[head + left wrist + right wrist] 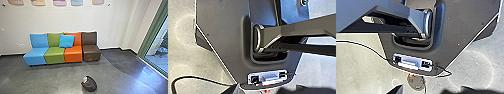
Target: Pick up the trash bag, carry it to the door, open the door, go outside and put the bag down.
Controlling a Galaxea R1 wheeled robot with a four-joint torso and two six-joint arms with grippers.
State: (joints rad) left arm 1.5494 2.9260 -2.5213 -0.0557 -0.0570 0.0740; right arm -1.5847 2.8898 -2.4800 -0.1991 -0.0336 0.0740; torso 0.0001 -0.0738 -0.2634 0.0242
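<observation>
1. Trash bag (90, 85): dark, rounded lump with a whitish patch on top. You have it on the grey floor (60, 78), near the bottom edge of your head view, in front of the seats and apart from them.
2. Left gripper (265, 90): at the edge of your left wrist view, dark and blurred. You can't tell how far open it is or whether it has hold of anything.
3. Right gripper (431, 90): same deal in your right wrist view; opening and grip, can't tell.
4. Seats: four armless chairs in a row by the wall (75, 18). You get blue (36, 56), green (54, 55), orange (73, 53), brown (91, 53).
5. Bright blue pillow (66, 41): leans on the backrests, overlapping green and orange.
6. Colored panels (59, 2): a row on the wall above the chairs, tops cut off in your view.
7. Green-framed glass (162, 45): to your right, lighter ground beyond it. Bluish shine on the floor beside it.
8. Black cable (193, 77): loops over pale floor beside your robot's base.
</observation>
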